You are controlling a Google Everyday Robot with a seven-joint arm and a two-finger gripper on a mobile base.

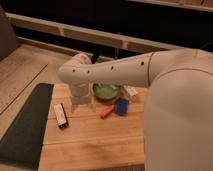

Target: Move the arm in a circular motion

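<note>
The glossy off-white arm (pixel 125 71) reaches from the right edge leftward across the middle of the camera view, with small dark screw holes along its thick tube. It bends at a rounded joint (pixel 75 67) and points down. Its narrow gripper (pixel 82 106) hangs well above the wooden table (pixel 90 145), with two thin fingertips showing below the wrist. Nothing shows between them. The gripper sits left of a green bowl (pixel 106 91) and right of a small white box (pixel 61 115).
An orange object (pixel 106 111), a blue object (pixel 121 106) and a small white packet (pixel 131 91) lie right of the gripper. A dark mat (pixel 27 125) covers the table's left side. A wooden bench (pixel 20 70) and a long rail (pixel 90 35) stand behind.
</note>
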